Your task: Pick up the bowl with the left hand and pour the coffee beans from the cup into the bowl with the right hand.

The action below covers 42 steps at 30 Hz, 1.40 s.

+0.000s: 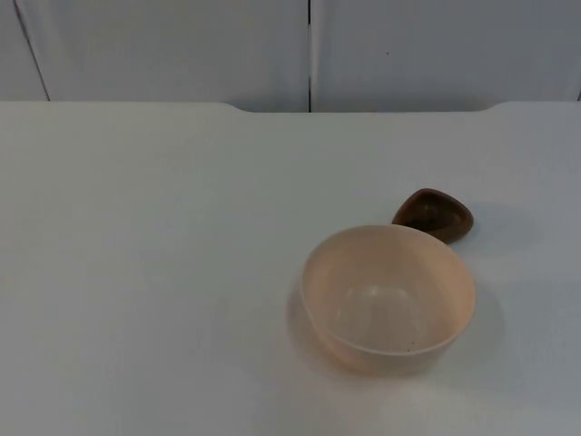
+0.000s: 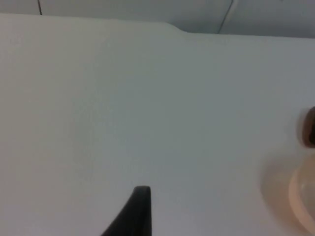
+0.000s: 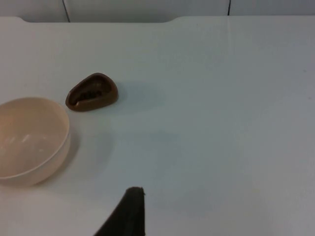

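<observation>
The bowl (image 1: 388,298), pale peach and empty, sits upright on the white worktop (image 1: 136,272). Just beyond it, almost touching its far rim, stands the small brown cup (image 1: 434,213), with dark contents that look like the coffee beans (image 3: 89,94), though they are too small to be sure.

Only the left arm has begun to move. The left hand (image 2: 133,211) moves over bare worktop with the bowl well off to its right, and only one black fingertip is visible, so whether its fingers are apart or together cannot be told. The right hand (image 3: 129,212) waits, with the cup ahead of it and to its left and the bowl nearer on that same side; its fingers cannot be judged either.

The step in hand is the left hand's reach for the bowl. It would do best to take the rim on the side nearest itself, away from the cup, since a nudge there could tip the beans out. One finger inside the wall and one outside should give a firm pinch; lifting level leaves the cup free for the right hand.
</observation>
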### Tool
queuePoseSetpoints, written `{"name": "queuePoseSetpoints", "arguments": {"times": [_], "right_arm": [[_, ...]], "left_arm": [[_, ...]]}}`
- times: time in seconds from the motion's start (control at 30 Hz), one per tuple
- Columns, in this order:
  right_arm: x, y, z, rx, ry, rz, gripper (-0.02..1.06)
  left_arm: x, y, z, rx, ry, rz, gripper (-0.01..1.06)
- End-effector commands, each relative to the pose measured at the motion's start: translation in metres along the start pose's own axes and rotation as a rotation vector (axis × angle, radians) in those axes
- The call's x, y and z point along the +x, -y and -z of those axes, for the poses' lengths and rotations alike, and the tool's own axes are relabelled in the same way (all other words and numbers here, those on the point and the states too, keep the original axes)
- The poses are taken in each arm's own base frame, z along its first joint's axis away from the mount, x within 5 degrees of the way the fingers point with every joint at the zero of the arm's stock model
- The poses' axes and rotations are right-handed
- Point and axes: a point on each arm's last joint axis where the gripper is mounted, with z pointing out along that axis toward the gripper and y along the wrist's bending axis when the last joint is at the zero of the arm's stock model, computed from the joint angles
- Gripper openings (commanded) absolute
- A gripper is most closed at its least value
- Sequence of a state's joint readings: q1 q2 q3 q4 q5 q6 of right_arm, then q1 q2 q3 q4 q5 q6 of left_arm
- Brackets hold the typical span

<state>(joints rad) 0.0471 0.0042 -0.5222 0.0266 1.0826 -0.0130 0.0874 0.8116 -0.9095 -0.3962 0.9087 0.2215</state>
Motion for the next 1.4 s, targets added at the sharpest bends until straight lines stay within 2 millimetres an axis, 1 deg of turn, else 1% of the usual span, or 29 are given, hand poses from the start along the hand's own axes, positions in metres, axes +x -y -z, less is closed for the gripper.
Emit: {"name": "queuePoseSetpoints", "arguments": {"times": [0.0,0.17,0.4,0.67,0.8,0.83,1.0,1.03,1.17,1.2,1.3,1.37], "right_arm": [[0.001,0.000,-0.001,0.004,0.003,0.000,1.05],[0.001,0.000,-0.001,0.004,0.003,0.000,1.05],[0.001,0.000,-0.001,0.004,0.003,0.000,1.05],[0.001,0.000,-0.001,0.004,0.003,0.000,1.05],[0.001,0.000,-0.001,0.004,0.003,0.000,1.05],[0.001,0.000,-0.001,0.004,0.003,0.000,1.05],[0.001,0.000,-0.001,0.004,0.003,0.000,1.05],[0.001,0.000,-0.001,0.004,0.003,0.000,1.05],[0.001,0.000,-0.001,0.004,0.003,0.000,1.05],[0.001,0.000,-0.001,0.004,0.003,0.000,1.05],[0.001,0.000,-0.001,0.004,0.003,0.000,1.05],[0.001,0.000,-0.001,0.004,0.003,0.000,1.05]], "left_arm": [[-0.003,0.002,-0.005,0.034,-0.010,-0.002,1.05],[-0.007,0.001,-0.021,0.085,-0.050,0.004,1.05],[-0.008,-0.001,-0.032,0.099,-0.082,0.016,1.05],[-0.007,0.004,-0.039,0.172,-0.123,0.018,1.05],[-0.005,0.015,-0.048,0.216,-0.159,-0.025,1.05],[-0.005,0.015,-0.048,0.216,-0.159,-0.025,1.05],[0.000,0.032,-0.068,0.276,-0.234,-0.075,1.05],[0.000,0.032,-0.068,0.276,-0.234,-0.075,1.05],[0.005,0.040,-0.089,0.275,-0.302,-0.099,1.05],[0.005,0.040,-0.089,0.275,-0.302,-0.099,1.05],[0.010,0.048,-0.108,0.275,-0.357,-0.121,1.05],[0.011,0.049,-0.111,0.276,-0.364,-0.125,1.05]]}}
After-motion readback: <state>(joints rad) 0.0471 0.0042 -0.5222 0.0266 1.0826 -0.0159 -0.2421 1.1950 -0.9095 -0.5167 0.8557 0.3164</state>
